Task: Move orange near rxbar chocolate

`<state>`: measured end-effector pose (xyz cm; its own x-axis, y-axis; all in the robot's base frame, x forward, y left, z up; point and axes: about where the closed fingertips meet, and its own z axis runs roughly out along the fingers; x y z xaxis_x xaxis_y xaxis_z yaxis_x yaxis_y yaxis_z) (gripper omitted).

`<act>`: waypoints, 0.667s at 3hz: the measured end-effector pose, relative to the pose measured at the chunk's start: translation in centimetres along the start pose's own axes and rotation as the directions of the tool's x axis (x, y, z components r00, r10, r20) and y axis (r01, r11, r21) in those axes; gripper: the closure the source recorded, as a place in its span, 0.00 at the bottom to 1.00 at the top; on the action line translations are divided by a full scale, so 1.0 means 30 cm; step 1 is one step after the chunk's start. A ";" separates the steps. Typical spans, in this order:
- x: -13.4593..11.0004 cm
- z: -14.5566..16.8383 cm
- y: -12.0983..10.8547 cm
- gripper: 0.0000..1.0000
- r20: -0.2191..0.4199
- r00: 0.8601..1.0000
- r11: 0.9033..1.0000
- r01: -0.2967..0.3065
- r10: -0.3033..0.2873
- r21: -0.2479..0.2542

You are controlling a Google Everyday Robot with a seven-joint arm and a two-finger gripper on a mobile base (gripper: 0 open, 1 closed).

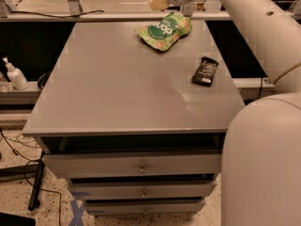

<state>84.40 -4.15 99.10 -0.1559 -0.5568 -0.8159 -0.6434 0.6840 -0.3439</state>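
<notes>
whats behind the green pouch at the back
Behind the green pouch, the hand hangs over the table's far edge, with something pale yellow at its tip. What that is cannot be told. Anything lower down behind the pouch is hidden.

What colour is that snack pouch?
The pouch is green with white lettering, camera view; gripper hangs beyond it.

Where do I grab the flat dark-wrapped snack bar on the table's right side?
Probably from above, mid-length, across the narrow width of the flat dark-wrapped snack bar: it lies flat, long axis running roughly front to back. The gripper hangs at the far edge of the grey table, beyond the green snack pouch.
</notes>
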 end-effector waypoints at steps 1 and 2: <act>0.064 -0.124 -0.152 1.00 -0.040 0.998 0.998 -0.040 0.042 0.050; 0.152 -0.257 -0.224 1.00 -0.087 0.992 0.995 -0.085 0.090 0.061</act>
<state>82.24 -14.91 101.26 -0.2777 -0.5315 -0.8002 -0.5810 0.7563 -0.3007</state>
